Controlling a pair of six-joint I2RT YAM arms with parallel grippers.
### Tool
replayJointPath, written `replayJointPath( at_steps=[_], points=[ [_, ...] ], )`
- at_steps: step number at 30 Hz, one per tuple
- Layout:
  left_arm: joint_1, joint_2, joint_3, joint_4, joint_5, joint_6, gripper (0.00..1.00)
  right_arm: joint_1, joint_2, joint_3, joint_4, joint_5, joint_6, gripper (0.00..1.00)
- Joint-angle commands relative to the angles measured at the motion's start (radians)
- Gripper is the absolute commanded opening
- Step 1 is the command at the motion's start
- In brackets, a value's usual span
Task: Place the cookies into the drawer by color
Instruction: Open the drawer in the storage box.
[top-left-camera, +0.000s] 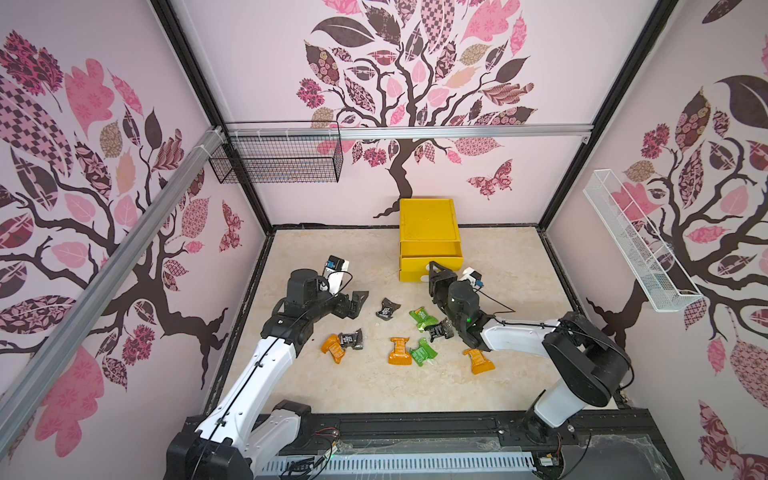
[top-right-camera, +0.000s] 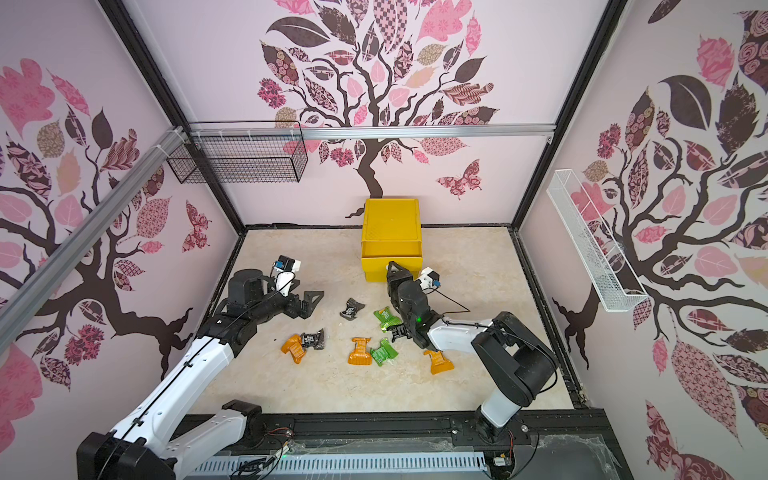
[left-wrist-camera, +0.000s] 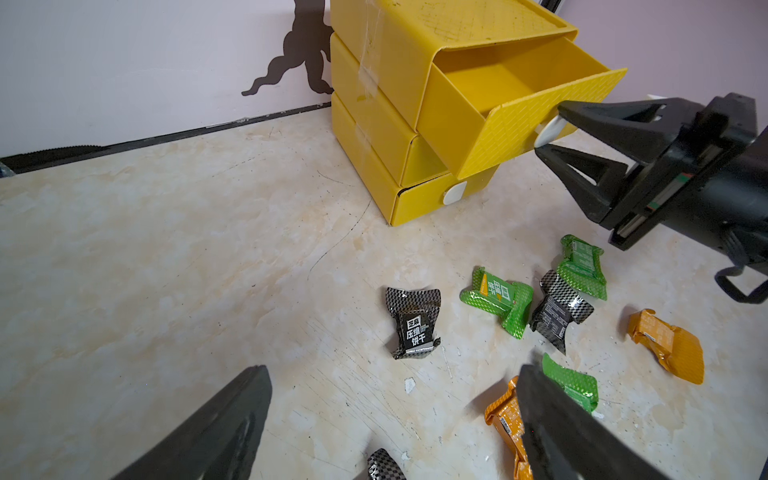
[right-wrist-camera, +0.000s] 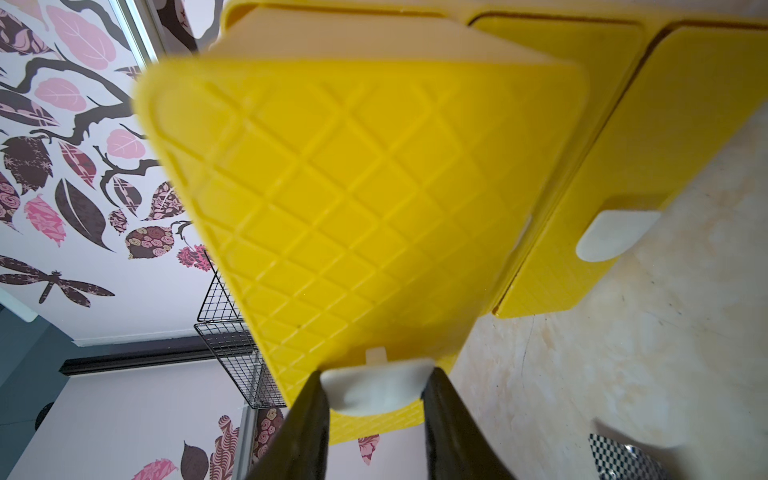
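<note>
In a top view, right fingers (top-left-camera: 434, 268) sit at the pulled-out, empty top drawer (top-left-camera: 415, 249). The left fingers (top-left-camera: 359, 297) are wide open, closest to a black cookie (top-left-camera: 388, 308) just ahead on the bench (top-left-camera: 374, 386). Left wrist: it lies lengthwise to them and reads 芝麻压缩饼干. Right wrist: the fingers clamp the white tab (right-wrist-camera: 376, 392).

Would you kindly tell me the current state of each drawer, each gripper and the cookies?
top drawer, pulled open, visibly empty.
middle drawer, shut.
bottom drawer, shut.
left gripper, open, empty.
right gripper, shut on the top drawer's pull tab.
cookies, loose outside the drawers.
</note>
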Motion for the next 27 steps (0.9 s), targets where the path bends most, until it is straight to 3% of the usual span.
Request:
replayJointPath(
  at_steps=[1,16,19,21,24,27],
  points=[
    [-0.005,-0.003,-0.009,0.014,-0.001,0.007,0.97,0.016,-0.046,-0.021,-0.072,0.019,-0.006,0.36],
    [-0.005,0.001,-0.009,0.015,0.0,0.008,0.97,0.057,-0.119,-0.091,-0.098,0.044,-0.011,0.39],
    [-0.005,0.002,-0.011,0.015,0.0,0.01,0.97,0.065,-0.127,-0.099,-0.101,0.047,-0.022,0.48],
    [-0.005,0.002,-0.011,0.015,0.0,0.009,0.98,0.068,-0.138,-0.103,-0.117,0.048,-0.033,0.61],
    [-0.006,0.001,-0.011,0.014,0.001,0.01,0.97,0.069,-0.17,-0.11,-0.149,0.048,-0.066,0.73],
    [-0.005,0.005,-0.012,0.015,0.004,0.007,0.97,0.071,-0.215,-0.129,-0.18,0.049,-0.094,0.76]
  ],
)
